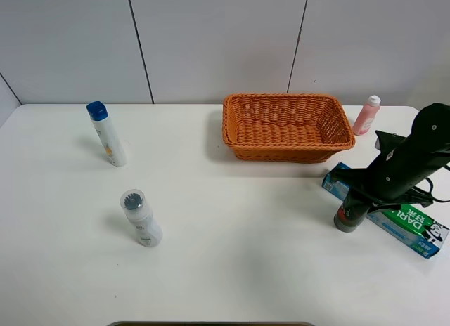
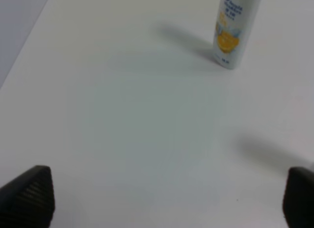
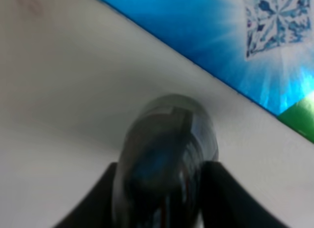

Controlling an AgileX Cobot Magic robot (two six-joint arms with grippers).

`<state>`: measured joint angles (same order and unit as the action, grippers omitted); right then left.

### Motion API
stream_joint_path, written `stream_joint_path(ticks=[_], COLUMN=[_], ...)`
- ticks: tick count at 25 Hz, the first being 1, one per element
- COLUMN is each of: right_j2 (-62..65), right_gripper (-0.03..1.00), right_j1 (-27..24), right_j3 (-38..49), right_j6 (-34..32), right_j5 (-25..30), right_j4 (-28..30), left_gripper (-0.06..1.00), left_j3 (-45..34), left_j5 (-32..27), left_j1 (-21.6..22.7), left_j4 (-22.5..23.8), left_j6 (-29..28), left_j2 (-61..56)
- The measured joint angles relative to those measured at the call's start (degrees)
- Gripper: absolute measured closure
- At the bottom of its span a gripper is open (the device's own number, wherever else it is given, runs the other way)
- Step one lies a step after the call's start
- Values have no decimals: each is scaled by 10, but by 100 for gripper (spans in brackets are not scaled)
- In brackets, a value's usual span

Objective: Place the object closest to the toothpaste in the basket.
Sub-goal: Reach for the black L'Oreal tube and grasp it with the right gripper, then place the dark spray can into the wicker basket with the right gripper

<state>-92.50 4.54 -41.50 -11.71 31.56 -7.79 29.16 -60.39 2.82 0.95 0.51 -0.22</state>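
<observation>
The toothpaste box [image 1: 408, 224], blue and green, lies flat at the right of the table; it also shows in the right wrist view [image 3: 206, 36]. A small dark bottle [image 1: 344, 219] stands right beside its near long side. My right gripper [image 1: 354, 205] reaches down over this bottle, and in the right wrist view the dark bottle [image 3: 167, 149] sits between the fingers [image 3: 110, 193], which touch both of its sides. The bottle rests on the table. The orange wicker basket [image 1: 288, 98] stands at the back, left of the right arm. My left gripper [image 2: 169, 198] is open over bare table.
A pink bottle [image 1: 366, 115] stands right of the basket. A white bottle with a blue cap [image 1: 107, 134] stands at the far left and shows in the left wrist view [image 2: 234, 29]. Another white bottle [image 1: 140, 217] stands at the near left.
</observation>
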Motion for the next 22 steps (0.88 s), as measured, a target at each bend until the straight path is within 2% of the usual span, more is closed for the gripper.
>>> stream_joint_path(ticks=[22], right_j2=[0], right_gripper=[63], right_j1=[0], right_j3=[0], right_j6=[0], right_j5=[0], right_j4=[0], left_gripper=[0], left_j3=[0], left_j5=[0], left_j1=[0], left_j4=[0], left_j6=[0], left_j2=[0])
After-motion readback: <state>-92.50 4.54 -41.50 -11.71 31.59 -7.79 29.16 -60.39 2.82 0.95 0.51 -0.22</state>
